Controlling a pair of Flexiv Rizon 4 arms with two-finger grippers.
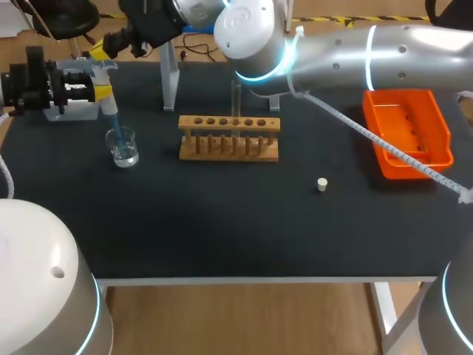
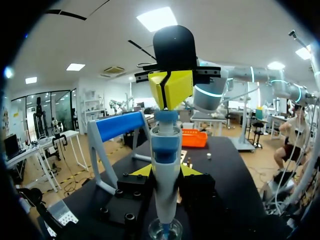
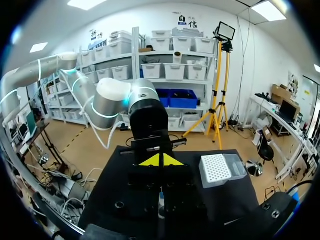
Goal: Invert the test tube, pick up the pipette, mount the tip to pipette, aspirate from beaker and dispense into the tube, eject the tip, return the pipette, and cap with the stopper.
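Aspirating: left fingers point(image 2: 143, 171) clamped on pipette point(image 2: 165, 150), tip dipped in beaker point(image 1: 122, 146) at worktop point(image 1: 222, 222) left. Right fingers point(image 2: 178, 88), closed together, sit atop plunger. Advice: release plunger slowly, tip submerged, pipette upright, no bubbles.

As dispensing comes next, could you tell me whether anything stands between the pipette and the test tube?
Nothing visible lies directly between the pipette and the test tube; the grey stand appears to rise just behind that path.

Head cam high, behind; wrist cams face each other, sharing pipette point(image 2: 165, 165), table point(image 1: 222, 222).
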